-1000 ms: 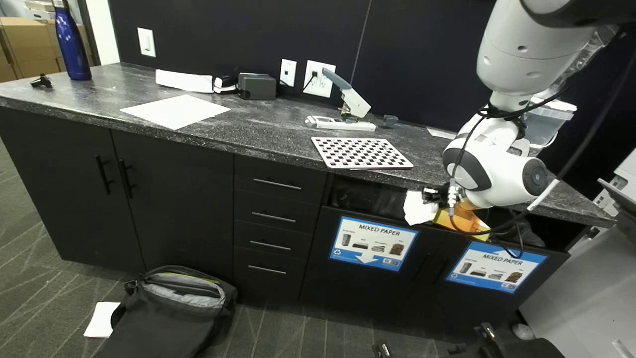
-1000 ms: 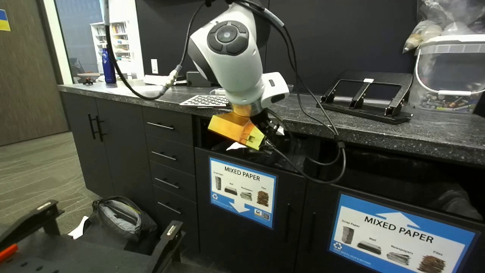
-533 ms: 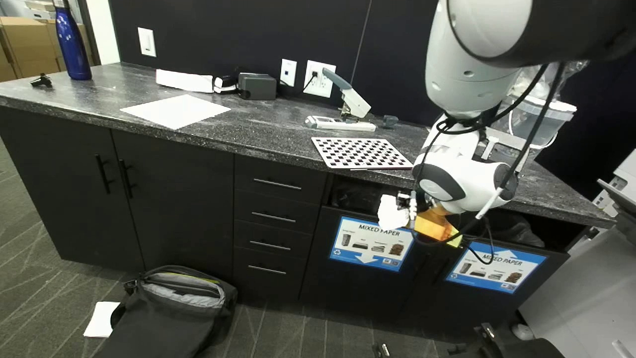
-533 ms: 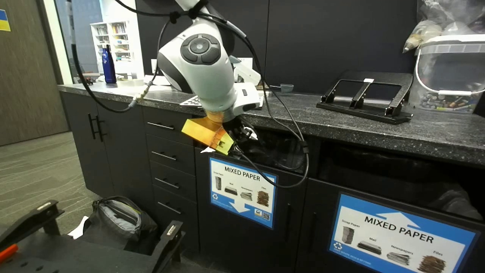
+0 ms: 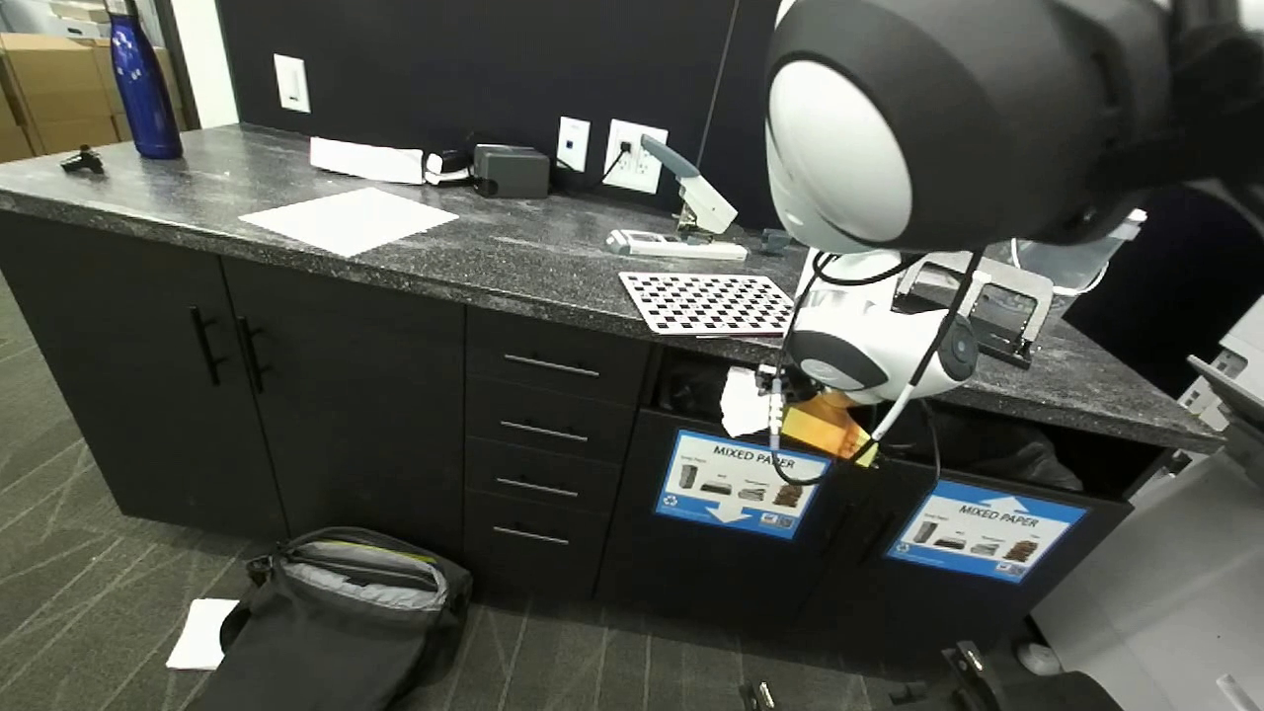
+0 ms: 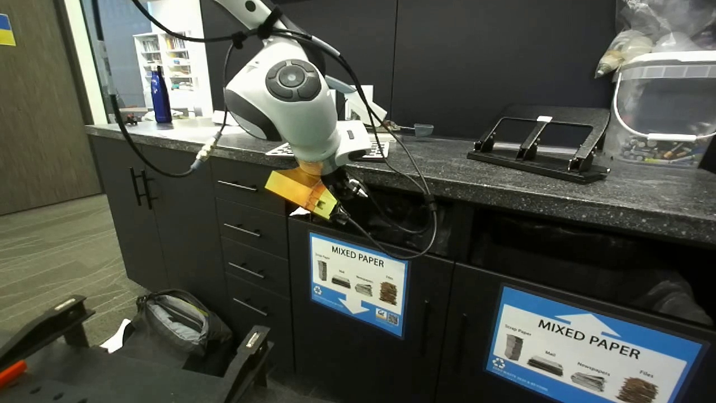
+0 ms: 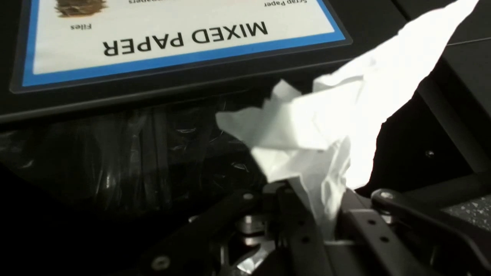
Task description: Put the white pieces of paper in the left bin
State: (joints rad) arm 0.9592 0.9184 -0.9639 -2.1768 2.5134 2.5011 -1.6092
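At the far left end of the counter (image 5: 533,247), a blue water bottle (image 5: 146,99) is standing upright. Down on the carpet (image 5: 553,652), a white sheet (image 5: 200,634) is poking out beside a gaping black bag (image 5: 336,632), and back up top a plain white page (image 5: 349,221) is lying flat. Moving right, a stapler (image 5: 706,205) is sitting with its lever raised, and a checkerboard-patterned board (image 5: 716,303) is resting by the front edge.

Next up, you're pinching the crumpled white paper (image 7: 326,122) in the gripper (image 7: 318,199), squeezing one end while the rest is fanning out ahead. In both exterior views it's hanging right at the mouth of the left bin (image 5: 711,578), just above that MIXED PAPER label (image 5: 736,486). In the wrist view, clear plastic liner (image 7: 130,165) is showing beside it. Whether any of the paper is crossing the lip isn't coming through from these angles, so can't tell.

Further right, the matching right bin (image 5: 933,607) is standing alongside, and in an exterior view a black laptop stand (image 6: 534,164) and a clear plastic bucket (image 6: 665,109) are sitting on the counter.
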